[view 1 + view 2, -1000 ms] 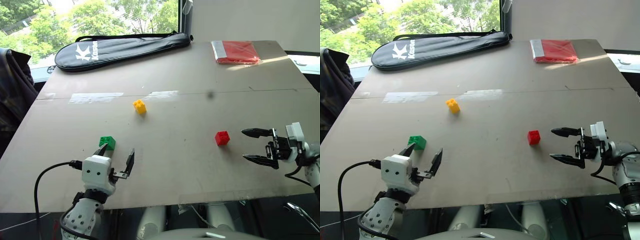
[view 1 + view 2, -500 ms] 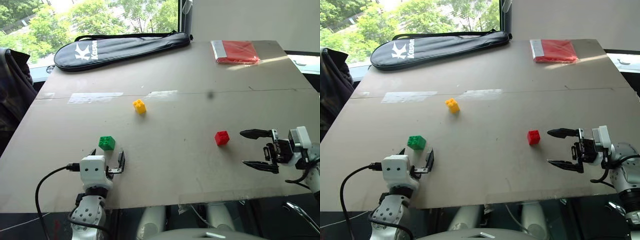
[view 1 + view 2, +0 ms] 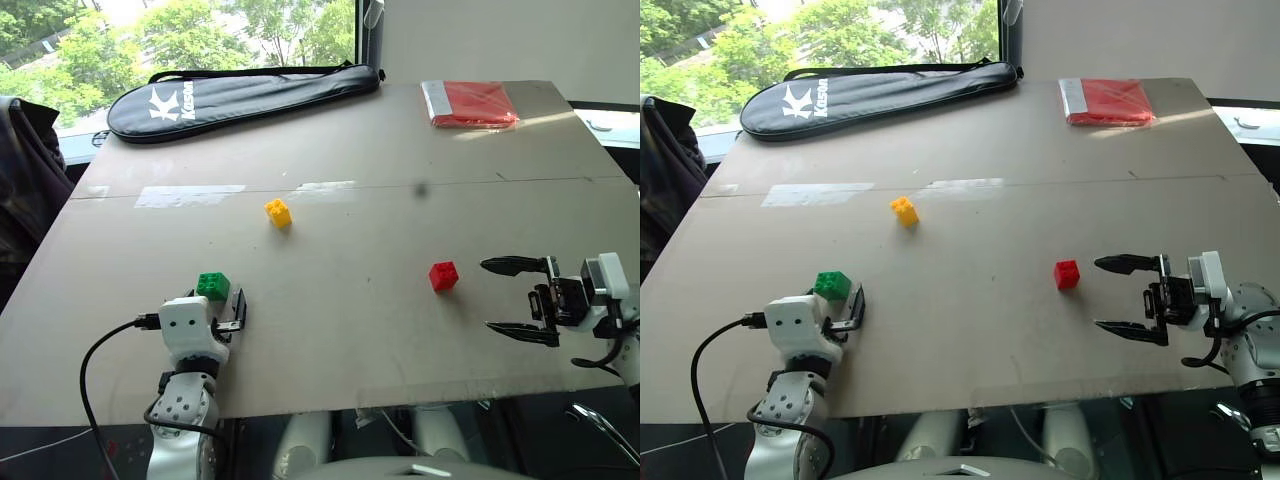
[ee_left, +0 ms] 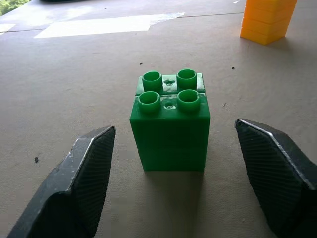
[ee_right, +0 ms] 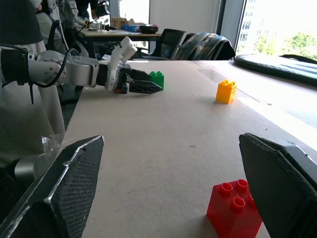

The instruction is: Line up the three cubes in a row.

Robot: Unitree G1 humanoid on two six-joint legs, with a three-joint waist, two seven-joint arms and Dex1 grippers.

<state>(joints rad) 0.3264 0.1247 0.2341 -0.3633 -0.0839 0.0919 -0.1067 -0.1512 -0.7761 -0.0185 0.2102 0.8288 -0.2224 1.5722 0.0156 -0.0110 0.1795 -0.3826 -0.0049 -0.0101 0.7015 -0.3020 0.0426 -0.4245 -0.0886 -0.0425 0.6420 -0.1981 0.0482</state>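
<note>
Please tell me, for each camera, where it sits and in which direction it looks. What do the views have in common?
Left eye view: on the head, looking forward and down over the table; left gripper and right gripper show.
Right eye view: beside it, same scene.
Left wrist view: on the left wrist, looking along its jaws at the green cube, which stands between them untouched.
Right wrist view: on the right wrist, looking across the table past the red cube, between its wide-open jaws.
Shared: both wrist views show the green cube and the yellow cube.
</note>
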